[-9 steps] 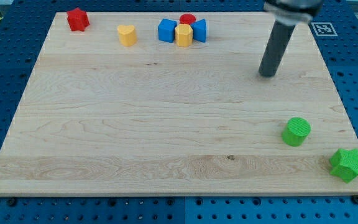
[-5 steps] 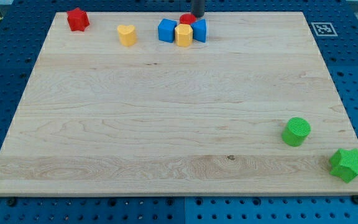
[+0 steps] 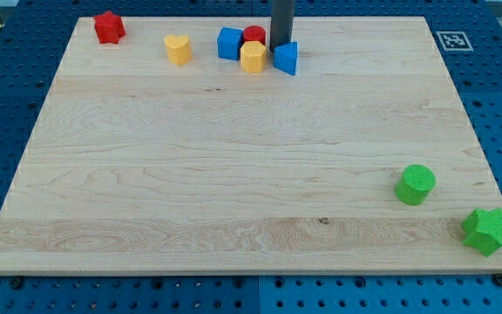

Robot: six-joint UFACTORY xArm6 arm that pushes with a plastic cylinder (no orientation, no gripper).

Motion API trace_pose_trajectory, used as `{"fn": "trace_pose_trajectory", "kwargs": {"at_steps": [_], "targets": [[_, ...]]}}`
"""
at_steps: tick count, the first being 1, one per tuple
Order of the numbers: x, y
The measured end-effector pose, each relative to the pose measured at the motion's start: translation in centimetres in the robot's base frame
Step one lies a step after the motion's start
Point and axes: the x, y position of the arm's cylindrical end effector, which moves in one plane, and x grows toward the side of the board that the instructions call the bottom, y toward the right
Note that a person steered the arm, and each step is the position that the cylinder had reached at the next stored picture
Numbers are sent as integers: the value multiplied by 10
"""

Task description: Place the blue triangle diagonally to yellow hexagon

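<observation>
The blue triangle [image 3: 287, 58] lies near the view's top, just right of and slightly below the yellow hexagon [image 3: 253, 57]. My tip [image 3: 281, 47] stands at the triangle's upper left edge, between it and the red cylinder [image 3: 253, 36]. A blue cube [image 3: 229, 43] sits at the hexagon's upper left. The rod comes down from the view's top.
A yellow heart [image 3: 178, 50] and a red star [image 3: 108, 27] lie at the top left. A green cylinder [image 3: 416, 184] and a green star [image 3: 486, 230] lie at the bottom right. A marker tag [image 3: 453, 40] sits off the board's top right corner.
My tip swept from the right side to the top cluster and came in behind the triangle. The blue triangle slid down and right; the hexagon, red cylinder and blue cube shifted slightly left.
</observation>
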Motion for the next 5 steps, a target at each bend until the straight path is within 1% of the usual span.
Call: {"fn": "trace_pose_trajectory", "kwargs": {"at_steps": [1,2,3,5], "targets": [[14,11],[24,38],[35,46],[41,45]]}}
